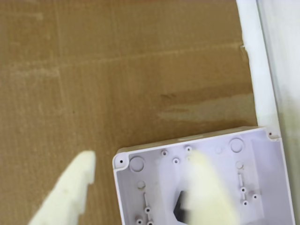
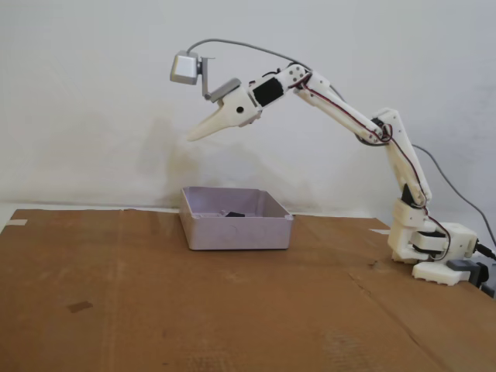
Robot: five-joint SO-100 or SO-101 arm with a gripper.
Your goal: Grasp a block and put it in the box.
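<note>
The box [image 2: 236, 232] is a shallow pale lavender-grey tray standing on the cardboard, under and slightly right of my gripper tips in the fixed view. The small black block [image 2: 235, 214] lies inside it. In the wrist view the box [image 1: 262, 159] fills the lower right, and the block [image 1: 179, 206] shows on its floor, partly hidden behind the right finger [image 1: 208, 192]. My gripper [image 2: 198, 133] hangs well above the box, pointing down-left. In the wrist view the gripper [image 1: 143, 157] is open and holds nothing; its left finger [image 1: 70, 187] is over bare cardboard.
Brown cardboard [image 2: 155, 302] covers the table. The arm's base [image 2: 430, 248] stands at the right of the fixed view. A white wall [image 2: 93, 93] rises behind, and a white strip [image 1: 258, 70] edges the cardboard at the right of the wrist view.
</note>
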